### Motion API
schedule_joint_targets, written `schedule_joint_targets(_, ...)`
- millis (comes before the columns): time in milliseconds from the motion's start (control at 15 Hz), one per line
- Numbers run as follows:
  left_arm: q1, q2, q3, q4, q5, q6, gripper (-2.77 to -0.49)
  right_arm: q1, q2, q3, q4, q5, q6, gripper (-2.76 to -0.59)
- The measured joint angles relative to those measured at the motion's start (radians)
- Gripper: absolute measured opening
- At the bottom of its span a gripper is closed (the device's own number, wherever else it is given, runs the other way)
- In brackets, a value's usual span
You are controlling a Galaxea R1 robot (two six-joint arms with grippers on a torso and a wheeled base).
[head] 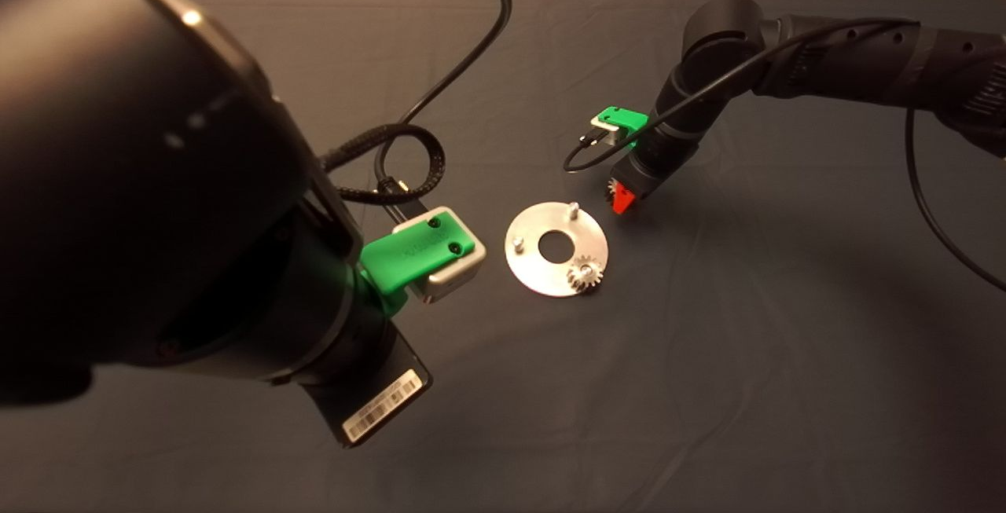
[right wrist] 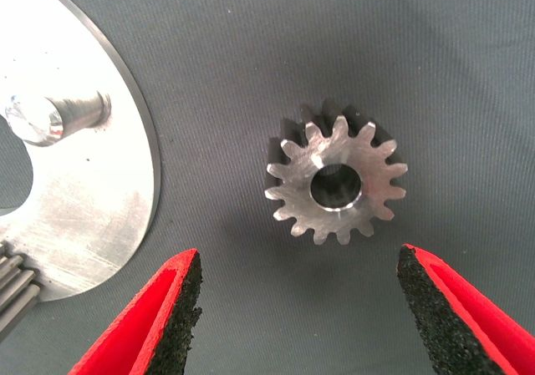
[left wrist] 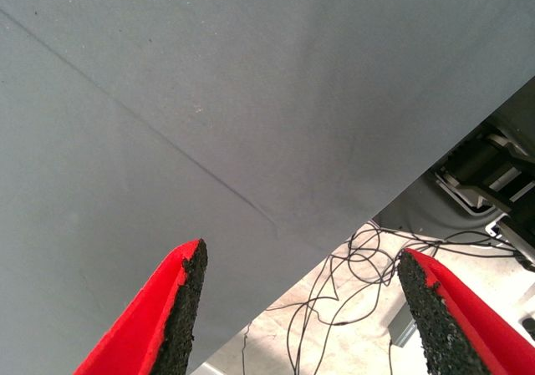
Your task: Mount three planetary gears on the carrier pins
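The shiny round disc [head: 556,248] lies at the middle of the mat, also in the right wrist view [right wrist: 84,191]. One planetary gear [head: 585,272] sits on its near-right pin. Two carrier pins stand bare: the far pin [head: 574,209], also in the right wrist view [right wrist: 58,116], and the left pin [head: 518,243]. A second gear [right wrist: 337,183] lies flat on the mat just beyond the disc's far right edge. My right gripper [right wrist: 299,252] hovers over it, open, with a finger on each side; it also shows in the head view [head: 619,200]. My left gripper [left wrist: 301,258] is open and empty. A third gear is out of view.
My left arm [head: 157,183] fills the left of the head view, its green wrist mount [head: 416,254] just left of the disc. The left wrist view shows the mat's edge [left wrist: 334,250] and floor cables [left wrist: 359,266] beyond it.
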Motion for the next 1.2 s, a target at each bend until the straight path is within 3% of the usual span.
schedule_joint_targets(467,0.0,0.0,0.0,0.0,0.0,0.0,-1.64,0.0,0.011,0.0,-0.033,0.001,-0.016,-1.63)
schedule_joint_targets(1200,0.0,0.0,0.0,0.0,0.0,0.0,-1.64,-0.001,0.011,-0.016,-0.048,0.001,-0.042,-1.63)
